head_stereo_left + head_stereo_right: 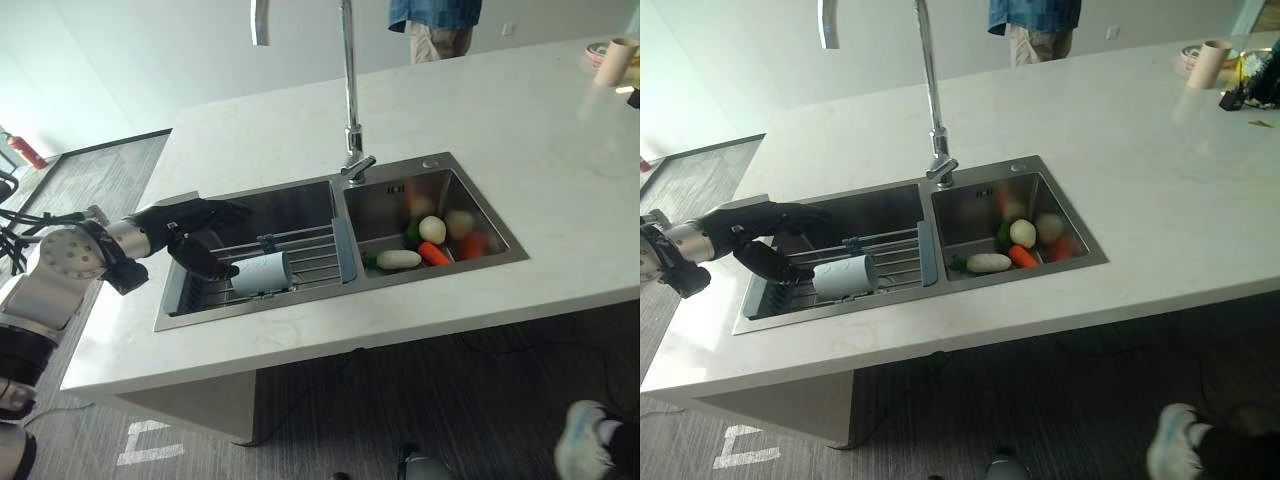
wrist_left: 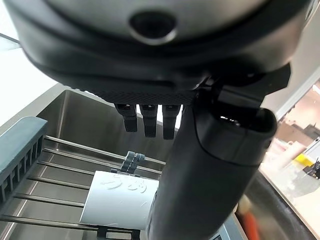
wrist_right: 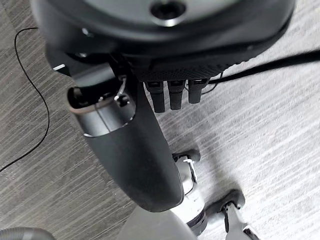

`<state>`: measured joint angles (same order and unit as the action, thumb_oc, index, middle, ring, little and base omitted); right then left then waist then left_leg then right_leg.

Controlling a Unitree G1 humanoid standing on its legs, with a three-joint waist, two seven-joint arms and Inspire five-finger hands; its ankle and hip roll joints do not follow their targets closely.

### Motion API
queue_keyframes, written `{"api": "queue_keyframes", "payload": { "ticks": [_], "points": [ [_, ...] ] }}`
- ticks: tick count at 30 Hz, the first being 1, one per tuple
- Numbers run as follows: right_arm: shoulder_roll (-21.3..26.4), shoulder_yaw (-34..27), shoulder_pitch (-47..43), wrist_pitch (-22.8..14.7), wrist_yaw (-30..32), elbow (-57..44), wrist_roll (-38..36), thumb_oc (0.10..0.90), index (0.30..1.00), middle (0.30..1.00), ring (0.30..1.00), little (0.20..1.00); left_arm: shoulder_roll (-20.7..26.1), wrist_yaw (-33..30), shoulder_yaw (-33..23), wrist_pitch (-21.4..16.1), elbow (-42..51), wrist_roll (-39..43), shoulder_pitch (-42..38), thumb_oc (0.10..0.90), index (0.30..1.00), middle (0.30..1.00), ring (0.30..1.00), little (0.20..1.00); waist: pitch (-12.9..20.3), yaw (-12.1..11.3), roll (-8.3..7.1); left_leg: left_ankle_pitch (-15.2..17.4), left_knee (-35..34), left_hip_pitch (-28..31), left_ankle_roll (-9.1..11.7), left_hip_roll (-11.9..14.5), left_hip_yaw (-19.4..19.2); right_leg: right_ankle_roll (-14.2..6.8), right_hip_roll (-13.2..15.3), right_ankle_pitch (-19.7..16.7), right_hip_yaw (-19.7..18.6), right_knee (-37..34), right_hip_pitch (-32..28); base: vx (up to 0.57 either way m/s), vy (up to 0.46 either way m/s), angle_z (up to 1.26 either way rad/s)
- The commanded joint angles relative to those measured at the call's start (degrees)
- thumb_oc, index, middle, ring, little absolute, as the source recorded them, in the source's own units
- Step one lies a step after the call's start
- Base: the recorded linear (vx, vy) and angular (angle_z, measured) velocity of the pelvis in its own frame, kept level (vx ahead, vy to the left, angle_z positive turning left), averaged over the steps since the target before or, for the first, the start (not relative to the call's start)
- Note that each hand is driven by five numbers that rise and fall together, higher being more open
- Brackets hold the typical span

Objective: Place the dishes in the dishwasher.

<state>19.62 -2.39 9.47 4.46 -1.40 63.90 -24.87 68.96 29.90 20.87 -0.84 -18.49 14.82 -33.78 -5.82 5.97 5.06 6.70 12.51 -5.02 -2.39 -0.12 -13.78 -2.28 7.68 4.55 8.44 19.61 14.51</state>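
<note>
Your left robot hand point(image 1: 195, 235) is over the left basin of the sink point(image 1: 300, 200), at about 9 o'clock from the cup point(image 1: 260, 273). Its fingers are stretched and a little spread, the thumb stands apart below them, and it holds nothing. The cup, pale and lying on its side, rests on the wire rack point(image 1: 310, 255) across that basin, just beside the thumb; I cannot tell if they touch.

I think the risk is here: the cup lies on thin bars and it is round, so a push from the thumb at the wrong angle may slide it toward 3 o'clock against the grey end of the rack, or tip it between the bars. If you close on it from one side only, it can slip out. The basin wall is near the fingers, so a fast move down could strike it.

The head views show you most of the table point(image 1: 520, 150), the faucet point(image 1: 350, 90), the vegetables point(image 1: 430, 240) in the right basin, and a person standing at 12 o'clock. The left wrist view gives you what they do not: the fingertips point(image 2: 145, 122) hang above the cup point(image 2: 120, 205) with a gap, and the thumb point(image 2: 210, 170) covers one end of it. The right wrist view shows your right robot hand point(image 3: 150, 135) over the floor, relaxed and without load.
</note>
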Motion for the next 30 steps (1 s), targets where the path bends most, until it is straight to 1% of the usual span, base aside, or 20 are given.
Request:
{"api": "queue_keyframes", "payload": {
  "ticks": [1,6,12,14,15,17,19,23,25,29,30],
  "points": [
    [3.2,0.8,0.9,-1.7,-0.4,-1.2,-0.6,0.8,0.9,0.9,0.9,0.9,6.3,-1.9,-4.5,-5.3,-2.0,-2.7,-8.5,0.8,0.9,0.9,0.9,0.9,-0.4,0.6,0.41,8.3,4.7,-2.5,3.9,2.2,2.5,-10.3,4.9,4.6,-2.1,-2.4,-4.1,0.02,0.024,-0.06],
    [4.2,0.2,1.2,-1.6,-0.9,-2.2,0.0,0.8,0.9,0.9,0.9,0.9,7.1,-0.6,-4.4,-4.7,-1.8,-2.4,-8.7,0.8,0.9,0.9,0.9,0.9,-1.4,1.2,1.3,8.0,4.7,-3.2,3.9,1.7,2.4,-10.4,5.1,4.3,-3.2,-2.4,-3.0,0.02,0.035,-0.09],
    [5.7,0.1,1.0,-1.7,-1.4,-3.8,0.2,0.8,0.9,0.9,0.9,0.9,7.0,-0.4,-4.4,-5.0,-2.0,-4.8,-7.3,0.8,0.9,0.9,0.9,0.9,-2.6,1.8,2.21,7.5,4.7,-4.2,4.0,1.1,2.6,-10.4,5.1,4.0,-4.1,-2.4,-1.7,0.01,0.042,-0.08],
    [6.1,0.0,0.9,-1.9,-1.4,-4.2,0.2,0.8,0.9,0.9,0.9,0.9,6.7,-1.5,-4.3,-5.2,-2.2,-8.4,-7.1,0.8,0.9,0.9,0.9,0.9,-3.0,1.9,2.55,7.4,4.7,-4.6,4.0,1.0,2.5,-10.3,5.2,4.0,-4.4,-2.4,-1.3,0.01,0.06,-0.07],
    [6.6,0.1,0.5,-2.0,-1.4,-4.4,0.3,0.8,0.9,0.9,0.9,0.9,6.6,-2.6,-3.8,-5.2,-3.3,-10.9,-7.1,0.8,0.9,0.9,0.9,0.9,-3.4,2.1,2.8,7.2,4.7,-4.9,4.0,0.8,2.4,-10.3,5.3,3.9,-4.6,-2.4,-0.9,-0.02,0.079,-0.12],
    [7.5,-0.3,-0.2,-2.7,-1.9,-3.9,0.6,0.8,0.9,0.9,0.9,0.9,5.9,-5.3,-4.2,-5.4,-5.1,-13.1,-6.4,0.8,0.9,0.9,0.9,0.9,-4.5,2.2,3.16,6.9,4.7,-5.5,4.1,0.6,2.5,-10.2,5.2,3.8,-4.8,-2.4,-0.4,-0.03,0.08,-0.13],
    [7.8,-0.4,-0.3,-2.9,-2.1,-3.6,0.6,0.8,0.9,0.9,0.9,0.9,5.6,-6.0,-4.4,-5.8,-5.9,-13.8,-6.1,0.8,0.9,0.9,0.9,0.9,-4.8,2.2,3.18,6.8,4.7,-5.6,4.1,0.6,2.5,-10.1,5.1,3.9,-4.8,-2.4,-0.3,-0.01,0.034,-0.05],
    [8.3,-0.6,-1.5,-4.1,-2.6,-2.1,0.5,0.8,0.9,0.9,0.9,0.9,3.8,-10.2,-4.5,-6.2,-7.7,-18.3,-5.6,0.8,0.9,0.9,0.9,0.9,-5.8,2.1,3.05,6.5,4.7,-6.4,4.2,0.5,2.9,-9.8,5.0,3.7,-4.7,-2.4,0.4,0.0,0.0,0.0],
    [8.4,-0.5,-2.5,-4.9,-3.1,-1.2,0.4,0.8,0.9,0.9,0.9,0.9,2.3,-11.8,-4.2,-5.5,-7.9,-18.9,-6.1,0.8,0.9,0.9,0.9,0.9,-6.5,2.0,2.92,6.2,4.7,-6.7,4.2,0.5,3.0,-9.6,5.1,3.6,-4.5,-2.4,0.6,0.0,0.0,0.0],
    [8.1,-0.1,-3.0,-5.6,-3.3,-0.8,0.4,0.8,0.9,0.9,0.9,0.9,1.4,-13.4,-4.3,-5.3,-8.0,-18.9,-6.0,0.8,0.9,0.9,0.9,0.9,-6.8,2.0,2.82,6.1,4.7,-6.8,4.1,0.4,3.1,-9.5,5.1,3.5,-4.6,-2.4,0.7,0.0,0.0,0.0],
    [8.1,0.0,-3.2,-5.6,-3.5,-1.1,0.3,0.8,0.9,0.9,0.9,0.9,0.9,-14.7,-4.4,-4.9,-7.9,-18.8,-6.0,0.8,0.9,0.9,0.9,0.9,-7.2,2.0,2.67,6.0,4.7,-7.0,4.0,0.3,3.2,-9.4,5.0,3.4,-4.7,-2.4,0.9,0.0,0.0,0.0]
  ]
}}
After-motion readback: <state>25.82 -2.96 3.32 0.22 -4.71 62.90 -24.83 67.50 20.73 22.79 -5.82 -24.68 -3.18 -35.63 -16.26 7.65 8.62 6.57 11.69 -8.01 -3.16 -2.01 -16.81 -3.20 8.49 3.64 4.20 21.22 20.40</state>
